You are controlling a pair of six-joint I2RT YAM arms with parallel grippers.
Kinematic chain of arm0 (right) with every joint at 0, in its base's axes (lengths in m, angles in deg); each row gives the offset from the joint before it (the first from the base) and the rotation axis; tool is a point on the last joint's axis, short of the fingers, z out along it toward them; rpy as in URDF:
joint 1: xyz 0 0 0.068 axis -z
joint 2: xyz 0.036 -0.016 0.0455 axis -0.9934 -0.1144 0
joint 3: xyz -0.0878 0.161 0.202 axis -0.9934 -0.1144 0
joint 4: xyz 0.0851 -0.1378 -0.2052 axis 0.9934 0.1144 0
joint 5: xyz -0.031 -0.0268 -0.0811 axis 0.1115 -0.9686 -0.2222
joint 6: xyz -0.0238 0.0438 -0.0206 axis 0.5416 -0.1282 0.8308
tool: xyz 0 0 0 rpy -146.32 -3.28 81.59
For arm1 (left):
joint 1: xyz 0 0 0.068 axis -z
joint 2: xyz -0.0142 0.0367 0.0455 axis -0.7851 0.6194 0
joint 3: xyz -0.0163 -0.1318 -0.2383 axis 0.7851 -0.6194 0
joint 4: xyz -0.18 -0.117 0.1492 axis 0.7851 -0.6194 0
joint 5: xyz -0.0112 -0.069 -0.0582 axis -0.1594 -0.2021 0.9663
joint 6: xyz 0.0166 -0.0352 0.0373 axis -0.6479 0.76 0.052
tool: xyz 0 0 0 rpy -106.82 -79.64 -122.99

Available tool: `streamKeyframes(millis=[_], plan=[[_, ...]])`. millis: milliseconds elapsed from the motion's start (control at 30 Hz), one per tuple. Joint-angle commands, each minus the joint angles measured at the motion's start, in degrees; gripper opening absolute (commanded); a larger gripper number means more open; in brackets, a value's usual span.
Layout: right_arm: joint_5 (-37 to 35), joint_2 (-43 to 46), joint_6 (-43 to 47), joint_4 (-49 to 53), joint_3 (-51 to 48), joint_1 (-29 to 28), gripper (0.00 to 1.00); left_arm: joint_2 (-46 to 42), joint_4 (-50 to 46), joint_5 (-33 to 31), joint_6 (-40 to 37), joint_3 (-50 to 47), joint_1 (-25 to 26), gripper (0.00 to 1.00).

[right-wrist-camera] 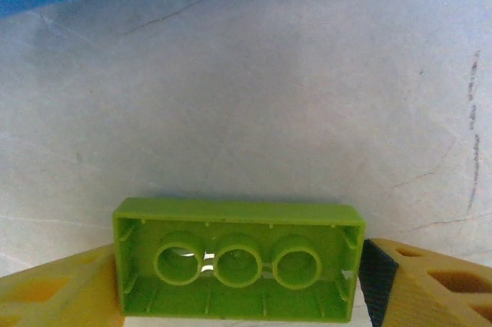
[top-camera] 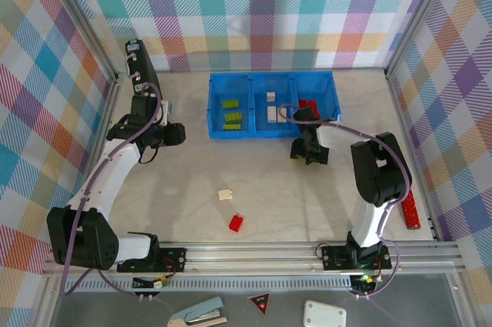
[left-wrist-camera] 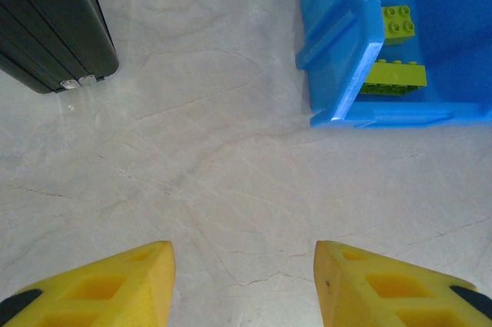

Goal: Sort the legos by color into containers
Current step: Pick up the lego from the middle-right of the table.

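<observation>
Your right claw [top-camera: 310,148] sits low over the counter [top-camera: 192,188], just in front of the right end of the blue tray [top-camera: 254,135]. It is grasping one lime green brick [right-wrist-camera: 238,265] by its two short ends. In the right wrist view a finger looks pressed against each end, and the brick's hollow underside faces the camera. The brick's long axis runs straight across from finger to finger.

As I judge it, your next move turns on this: green belongs in the tray's left compartment, so the held brick's home lies to the claw's left along the tray, past the middle compartment. Your left claw [left-wrist-camera: 242,273] is nearer that compartment. It is released, with its fingers apart over bare counter near the tray's left corner and nothing between them.

Counts:
- **Tray:** one, with three compartments in a row.
- **Left compartment:** three green bricks [top-camera: 230,116].
- **Middle compartment:** cream bricks [top-camera: 271,111], two or perhaps three, too small to separate.
- **Right compartment:** red pieces [top-camera: 307,103], partly hidden by the arm, so you get no sure count.
- **Loose on the counter, towards the arm bases:** one cream brick [top-camera: 225,195] and one red brick [top-camera: 237,223], near each other
</observation>
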State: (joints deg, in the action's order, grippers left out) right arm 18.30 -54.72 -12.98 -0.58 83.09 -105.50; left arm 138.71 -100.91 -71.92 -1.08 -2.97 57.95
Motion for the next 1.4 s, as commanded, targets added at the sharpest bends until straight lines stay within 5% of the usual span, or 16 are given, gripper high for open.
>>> streamKeyframes(millis=[0, 833, 1367], plan=[[-0.9, -2.1, 0.5, -0.7, 0.7, 0.5, 0.75, 0.1, -0.4, -0.2, 0.3, 0.1, -0.6, 0.51], [0.3, 3.3, 1.2, 2.7, 1.4, -0.7, 0.65, -0.4, -0.5, -0.1, 0.3, 0.3, -0.6, 0.51], [-1.4, -1.3, 3.7, 11.5, 18.7, -16.2, 0.61, -1.6, -0.4, 0.2, 0.4, -0.2, -0.6, 0.51]])
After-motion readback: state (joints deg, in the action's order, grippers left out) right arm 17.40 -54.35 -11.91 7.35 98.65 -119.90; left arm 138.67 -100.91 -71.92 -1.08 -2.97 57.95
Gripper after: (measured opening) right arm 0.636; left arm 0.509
